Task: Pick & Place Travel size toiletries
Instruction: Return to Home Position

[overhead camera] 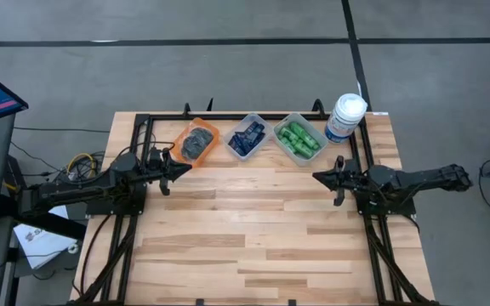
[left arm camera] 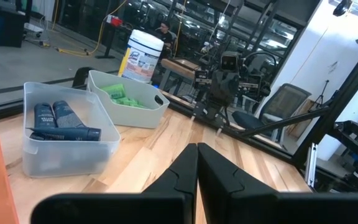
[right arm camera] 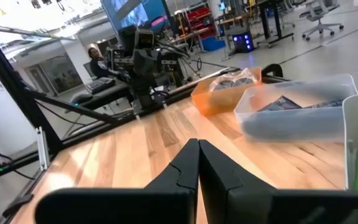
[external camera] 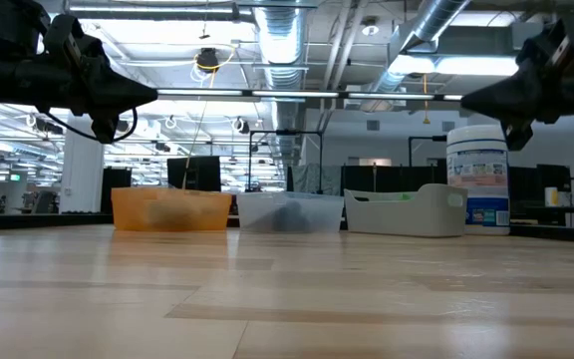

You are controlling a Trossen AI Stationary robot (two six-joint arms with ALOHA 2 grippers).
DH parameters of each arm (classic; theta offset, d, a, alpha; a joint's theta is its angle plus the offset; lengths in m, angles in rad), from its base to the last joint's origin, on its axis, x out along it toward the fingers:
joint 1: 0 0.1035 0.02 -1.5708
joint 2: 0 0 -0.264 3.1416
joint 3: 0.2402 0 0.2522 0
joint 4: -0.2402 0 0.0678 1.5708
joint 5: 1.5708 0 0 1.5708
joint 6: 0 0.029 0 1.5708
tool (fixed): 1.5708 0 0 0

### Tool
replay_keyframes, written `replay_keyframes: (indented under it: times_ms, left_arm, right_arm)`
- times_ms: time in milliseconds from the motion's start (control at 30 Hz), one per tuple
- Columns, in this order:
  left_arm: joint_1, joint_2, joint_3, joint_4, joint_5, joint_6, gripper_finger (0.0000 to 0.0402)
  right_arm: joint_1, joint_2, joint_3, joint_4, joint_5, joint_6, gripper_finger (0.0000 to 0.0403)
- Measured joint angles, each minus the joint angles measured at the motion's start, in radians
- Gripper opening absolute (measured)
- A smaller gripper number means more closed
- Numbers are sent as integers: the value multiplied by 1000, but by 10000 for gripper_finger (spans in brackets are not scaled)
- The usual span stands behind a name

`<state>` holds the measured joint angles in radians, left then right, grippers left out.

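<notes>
Three bins stand in a row at the table's far edge. An orange bin [overhead camera: 198, 140] holds dark grey round tins, a clear bin [overhead camera: 247, 137] holds dark navy tubes [left arm camera: 59, 122], and a pale bin [overhead camera: 299, 138] holds bright green mini bottles [left arm camera: 119, 94]. My left gripper [overhead camera: 185, 167] hovers shut above the table just near the orange bin. My right gripper [overhead camera: 317, 176] hovers shut above the table, on the near side of the pale bin. Both grippers hold nothing.
A large white jar with a blue label [overhead camera: 345, 117] stands at the far right corner beside the pale bin. A black frame rail [overhead camera: 253, 115] runs along the table's far and side edges. Bare wood [overhead camera: 245, 229] spreads between and in front of the arms.
</notes>
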<state>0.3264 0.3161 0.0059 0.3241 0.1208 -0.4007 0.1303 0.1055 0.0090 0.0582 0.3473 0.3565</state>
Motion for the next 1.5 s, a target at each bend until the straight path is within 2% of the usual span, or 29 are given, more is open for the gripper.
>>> replay_keyframes:
  times_ms: [1500]
  left_arm:
    - [0, 0, 0, 23, 0, 0, 4]
  right_arm:
    - [0, -2, 0, -2, 1, 3, 0]
